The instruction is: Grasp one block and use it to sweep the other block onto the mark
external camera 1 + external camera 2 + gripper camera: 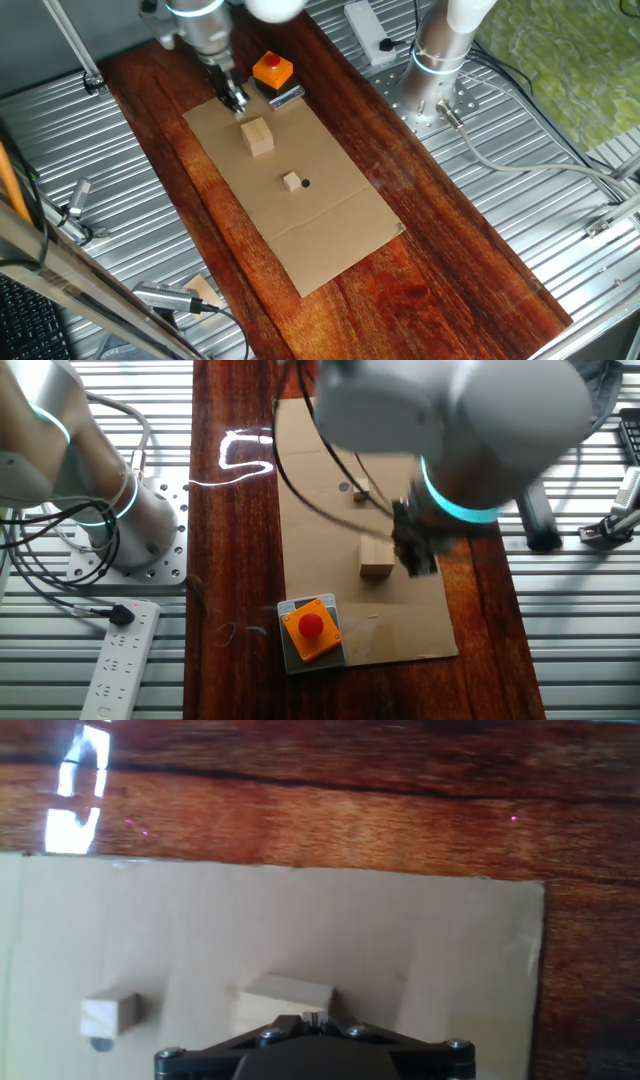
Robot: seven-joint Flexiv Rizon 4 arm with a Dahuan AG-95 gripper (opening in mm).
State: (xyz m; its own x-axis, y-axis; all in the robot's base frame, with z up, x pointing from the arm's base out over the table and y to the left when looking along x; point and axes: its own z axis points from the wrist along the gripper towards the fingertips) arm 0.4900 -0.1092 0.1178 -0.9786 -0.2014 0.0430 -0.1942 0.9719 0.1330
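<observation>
The larger tan wooden block (258,136) lies on the brown cardboard (330,225), and shows in the other fixed view (377,557) and the hand view (285,997). The small wooden cube (291,181) sits nearer the front, right beside the black dot mark (305,183). In the hand view the cube (108,1015) partly covers the mark (95,1043). My gripper (235,101) hangs just behind the larger block, a little above the cardboard. Its fingers stand together with nothing between them (313,1018). It also shows beside the block in the other fixed view (415,550).
An orange box with a red button (272,70) stands at the cardboard's far edge, close behind the gripper. The dark wooden tabletop (450,250) surrounds the cardboard. The arm's base (440,60) and cables stand at the right on the metal surface.
</observation>
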